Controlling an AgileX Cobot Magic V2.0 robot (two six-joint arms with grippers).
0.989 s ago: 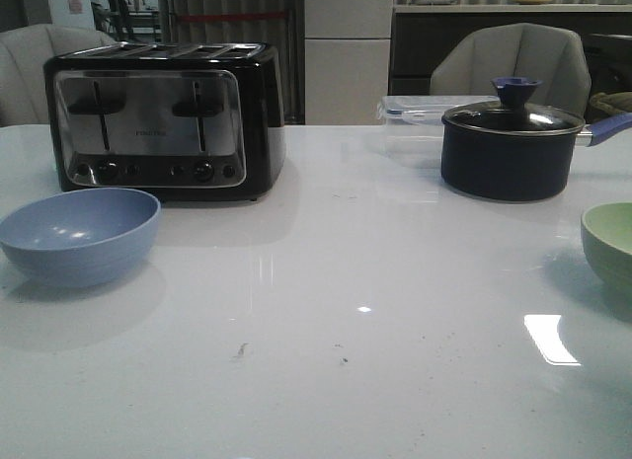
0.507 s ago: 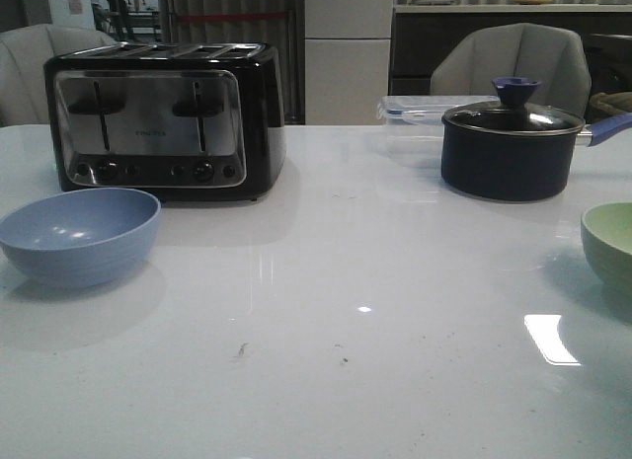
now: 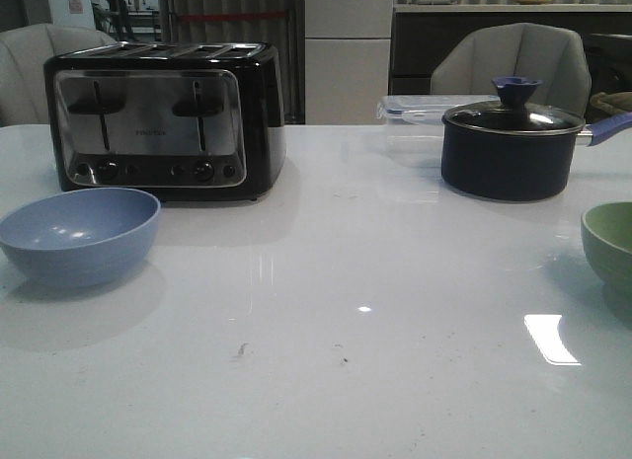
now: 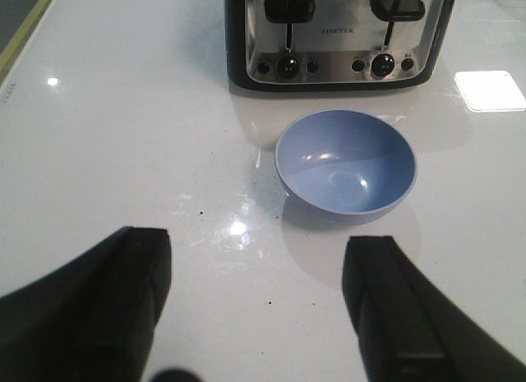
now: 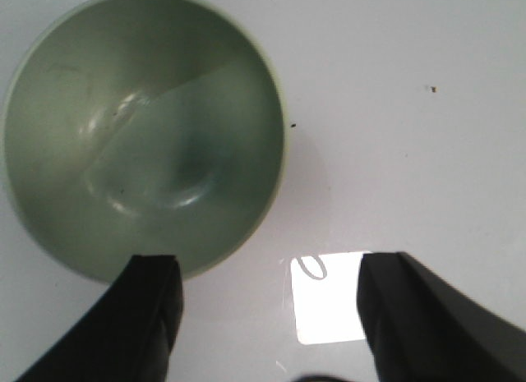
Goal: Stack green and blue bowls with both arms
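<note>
The blue bowl stands upright and empty at the table's left, in front of the toaster. It also shows in the left wrist view, beyond my left gripper, which is open and empty above the bare table. The green bowl stands at the right edge of the front view, cut off by the frame. In the right wrist view the green bowl lies just below my open right gripper, one finger over its rim. Neither arm shows in the front view.
A black and steel toaster stands at the back left. A dark blue lidded saucepan stands at the back right, with a clear lidded container behind it. Chairs stand beyond the white table.
The green bowl has turned darker, as a shadow falls on it. Nothing else in the front view has moved.
</note>
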